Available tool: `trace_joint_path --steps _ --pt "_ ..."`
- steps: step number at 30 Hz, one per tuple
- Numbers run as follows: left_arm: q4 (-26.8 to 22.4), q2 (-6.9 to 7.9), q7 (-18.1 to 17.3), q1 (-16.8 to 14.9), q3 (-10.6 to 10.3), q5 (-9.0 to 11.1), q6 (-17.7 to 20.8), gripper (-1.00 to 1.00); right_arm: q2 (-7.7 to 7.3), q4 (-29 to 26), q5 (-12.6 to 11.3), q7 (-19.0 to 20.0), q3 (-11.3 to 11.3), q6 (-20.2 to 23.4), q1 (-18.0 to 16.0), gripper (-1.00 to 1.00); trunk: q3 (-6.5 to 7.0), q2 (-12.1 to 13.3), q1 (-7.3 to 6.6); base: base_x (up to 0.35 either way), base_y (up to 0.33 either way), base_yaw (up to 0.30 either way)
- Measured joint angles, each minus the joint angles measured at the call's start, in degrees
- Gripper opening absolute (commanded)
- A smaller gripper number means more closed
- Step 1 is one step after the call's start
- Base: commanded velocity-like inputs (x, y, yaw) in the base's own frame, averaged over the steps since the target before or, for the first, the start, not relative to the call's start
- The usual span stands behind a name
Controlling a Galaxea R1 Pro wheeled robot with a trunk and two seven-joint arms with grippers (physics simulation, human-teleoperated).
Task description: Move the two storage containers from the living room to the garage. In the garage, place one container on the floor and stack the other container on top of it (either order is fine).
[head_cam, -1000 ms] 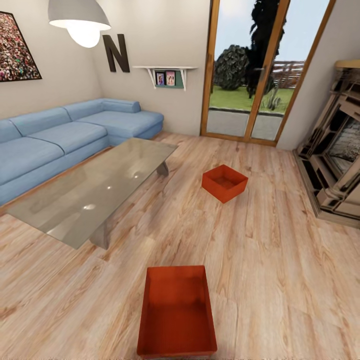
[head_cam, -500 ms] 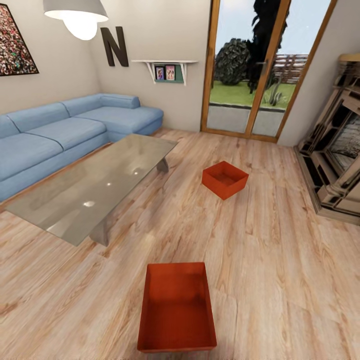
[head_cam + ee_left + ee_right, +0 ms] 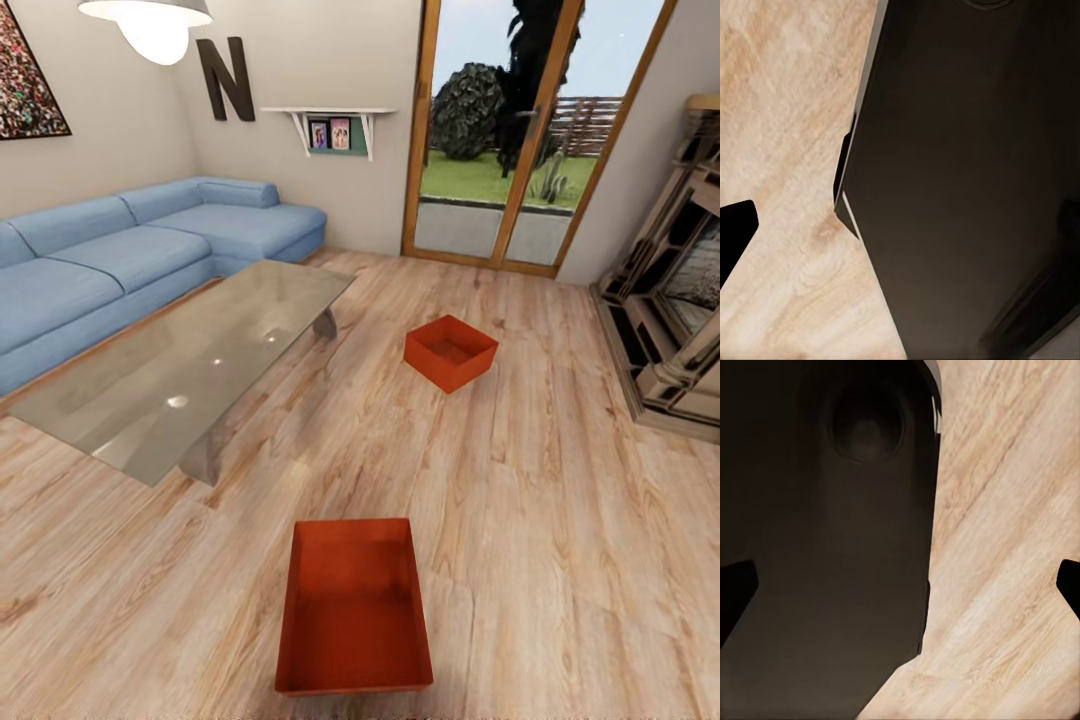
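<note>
While both bins sit on the wood floor (image 3: 560, 560), near bin (image 3: 354, 606) lower centre, far bin (image 3: 450, 352) mid-frame, I'm approaching; next, reach down; finger spread I cannot tell

You can see two red-orange storage containers: one close to you (image 3: 354, 610) and one farther off (image 3: 450, 352). There is one blue sofa (image 3: 130, 260), one glass coffee table (image 3: 180, 365), one hanging lamp (image 3: 150, 22), one big letter N (image 3: 225, 78) on the wall, one small wall shelf (image 3: 330, 125) with two little pictures (image 3: 329, 133), and one fireplace (image 3: 675, 320).
</note>
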Motion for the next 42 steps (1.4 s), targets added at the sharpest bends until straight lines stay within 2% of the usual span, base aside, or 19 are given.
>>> trace_joint_path --steps 42 --pt "0.0 0.0 0.0 0.0 -0.01 0.0 0.02 1.0 -0.01 0.0 0.0 0.0 0.07 0.0 -0.01 1.0 -3.76 0.0 0.0 0.0 0.0 0.0"
